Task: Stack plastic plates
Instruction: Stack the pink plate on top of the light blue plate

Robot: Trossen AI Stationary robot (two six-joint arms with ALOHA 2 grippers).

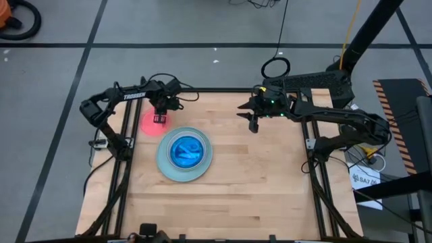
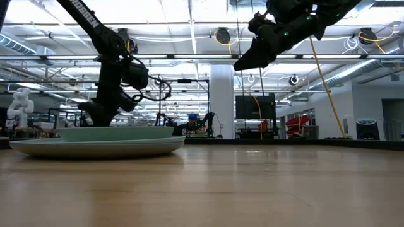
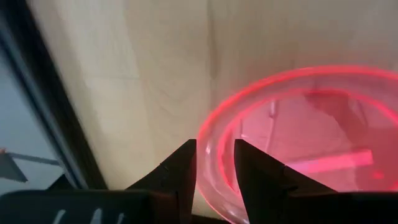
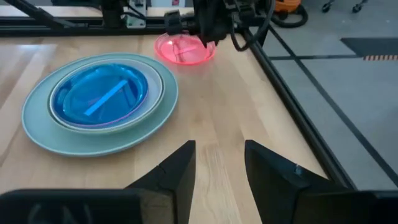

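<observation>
Left claw [image 3: 214, 165] open at pink plate's [image 1: 154, 123] rim; blue plate [image 1: 187, 150] nests in stacked larger plates [image 1: 166, 169]; right claw [image 4: 219, 163] spread.

A stack of plates [image 1: 185, 154] lies flat near the tabletop's left edge, large pale green underneath, smaller pale ones nested, translucent blue on top, and a translucent pink-red small plate [image 1: 152, 123] lies just beside it.

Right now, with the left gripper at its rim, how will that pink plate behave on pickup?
The pink plate looks thin and translucent, so probably light and slightly flexible. Its glossy raised rim sits between the left gripper fingers; an edge pinch may let it droop or slip. Flat and shallow, it is unlikely to roll.
</observation>
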